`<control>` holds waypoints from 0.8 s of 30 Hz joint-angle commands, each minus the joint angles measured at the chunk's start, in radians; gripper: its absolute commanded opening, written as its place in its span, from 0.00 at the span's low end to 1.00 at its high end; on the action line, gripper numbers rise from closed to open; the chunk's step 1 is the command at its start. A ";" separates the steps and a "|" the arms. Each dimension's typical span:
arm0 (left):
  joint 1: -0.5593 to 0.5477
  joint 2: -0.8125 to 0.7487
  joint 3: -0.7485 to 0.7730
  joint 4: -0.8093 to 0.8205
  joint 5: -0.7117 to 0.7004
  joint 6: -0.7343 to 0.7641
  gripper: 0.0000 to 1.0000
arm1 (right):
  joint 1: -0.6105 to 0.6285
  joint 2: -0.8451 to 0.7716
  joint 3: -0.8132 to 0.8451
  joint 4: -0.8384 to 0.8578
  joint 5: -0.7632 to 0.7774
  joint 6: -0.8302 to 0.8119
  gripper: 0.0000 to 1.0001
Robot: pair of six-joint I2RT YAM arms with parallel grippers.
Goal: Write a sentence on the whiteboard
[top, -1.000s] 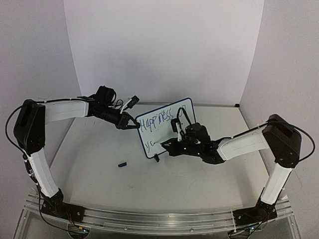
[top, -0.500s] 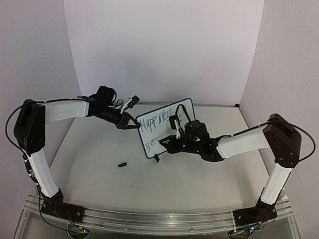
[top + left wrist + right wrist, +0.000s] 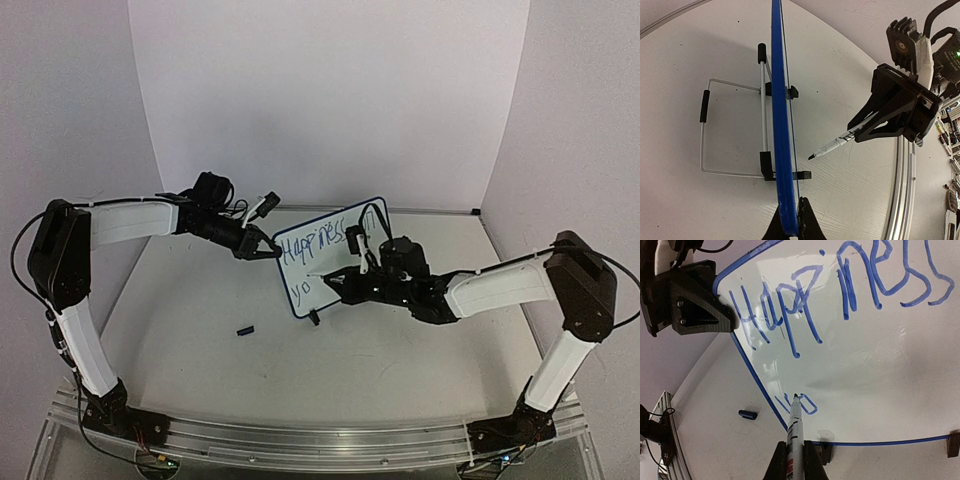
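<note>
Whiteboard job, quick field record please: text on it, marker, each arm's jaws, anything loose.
whiteboard: upright on wire stand
sentence: "Happiness" on top, "yo" begun below
left jaws: shut on whiteboard's left edge
right jaws: shut on marker
marker tip: by the "yo", just off the board
loose: blue cap on table

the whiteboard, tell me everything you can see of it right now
The whiteboard is small, white and glossy, with rounded corners and a thin blue rim. It stands near upright on a wire stand with black clip feet. The left gripper clamps one side edge. Blue lettering reads "Happiness", with "yo" below. The marker in the right gripper points at it, tip seemingly just off its face.
</note>
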 commanded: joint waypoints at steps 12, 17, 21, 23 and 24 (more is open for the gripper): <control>-0.027 0.025 -0.006 -0.082 -0.087 0.064 0.00 | -0.028 0.039 0.043 0.019 -0.007 -0.009 0.00; -0.028 0.027 -0.006 -0.082 -0.087 0.063 0.00 | -0.032 0.050 0.048 0.018 -0.005 -0.011 0.00; -0.027 0.029 -0.005 -0.082 -0.087 0.064 0.00 | -0.034 0.058 0.048 0.013 0.008 -0.016 0.00; -0.027 0.029 -0.006 -0.083 -0.087 0.064 0.00 | -0.034 0.061 0.046 0.007 0.013 -0.018 0.00; -0.027 0.029 -0.006 -0.082 -0.087 0.064 0.00 | -0.034 0.063 0.043 0.005 0.013 -0.019 0.00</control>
